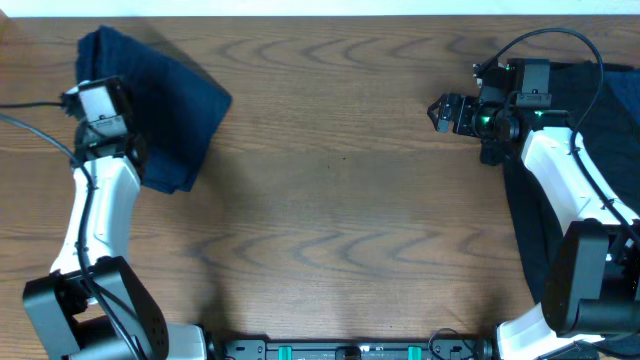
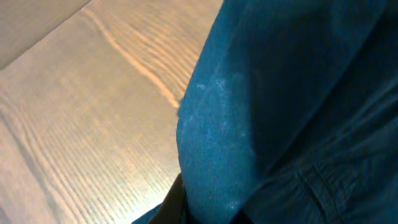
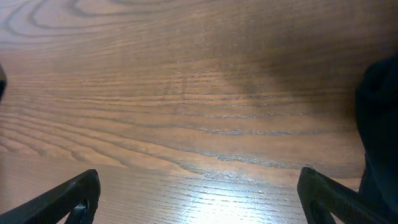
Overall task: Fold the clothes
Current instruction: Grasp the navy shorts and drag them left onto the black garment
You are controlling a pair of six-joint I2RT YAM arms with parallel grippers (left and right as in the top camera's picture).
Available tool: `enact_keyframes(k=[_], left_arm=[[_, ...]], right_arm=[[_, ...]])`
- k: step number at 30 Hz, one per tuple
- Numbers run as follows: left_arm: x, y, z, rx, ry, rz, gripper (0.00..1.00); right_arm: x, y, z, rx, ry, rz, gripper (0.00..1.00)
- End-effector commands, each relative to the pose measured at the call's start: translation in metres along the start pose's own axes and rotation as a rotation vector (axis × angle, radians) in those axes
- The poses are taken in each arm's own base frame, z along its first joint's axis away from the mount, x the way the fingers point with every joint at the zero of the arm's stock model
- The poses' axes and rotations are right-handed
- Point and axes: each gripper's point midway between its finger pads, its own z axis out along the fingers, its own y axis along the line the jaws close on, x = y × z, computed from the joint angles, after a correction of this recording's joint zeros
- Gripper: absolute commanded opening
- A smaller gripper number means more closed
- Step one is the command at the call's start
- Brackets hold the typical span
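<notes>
A navy blue garment [image 1: 170,100] lies folded at the table's far left. My left gripper [image 1: 102,118] is over its left part, and its fingers are hidden under the wrist in the overhead view. In the left wrist view the navy fabric [image 2: 286,106] fills most of the frame and runs down between the dark fingers [image 2: 208,211], so the gripper is shut on it. Black clothes [image 1: 600,150] lie at the far right under my right arm, and their edge shows in the right wrist view [image 3: 379,124]. My right gripper [image 1: 443,112] [image 3: 199,186] is open and empty over bare wood, left of the black clothes.
The wooden table [image 1: 340,200] stretches between the two piles. A white strip runs along the table's far edge [image 1: 320,6]. The arm bases stand at the front left and front right corners.
</notes>
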Motion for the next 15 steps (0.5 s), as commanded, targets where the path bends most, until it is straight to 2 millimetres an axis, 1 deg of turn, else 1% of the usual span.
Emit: enact_keyframes(k=[1, 6, 11, 12, 13, 15], left_arm=[[-0.019, 0.013, -0.003, -0.022, -0.042, -0.129, 0.06], [-0.013, 0.017, 0.005, -0.036, -0.022, -0.137, 0.06], [0.000, 0.017, 0.022, -0.056, 0.017, -0.124, 0.08], [0.002, 0.018, 0.026, -0.060, 0.022, -0.124, 0.13], [0.003, 0.018, 0.030, -0.064, 0.025, -0.125, 0.24], [0.003, 0.020, 0.035, -0.069, 0.021, -0.133, 0.55]], right_arm=[[0.000, -0.002, -0.001, 0.002, -0.001, 0.001, 0.99], [0.000, -0.002, -0.001, 0.002, -0.001, 0.001, 0.99], [0.000, -0.002, -0.001, 0.002, -0.001, 0.001, 0.99], [0.000, -0.002, -0.001, 0.002, -0.001, 0.001, 0.99], [0.000, -0.002, -0.001, 0.003, -0.002, 0.001, 0.99], [0.000, -0.002, -0.001, 0.002, -0.001, 0.001, 0.99]])
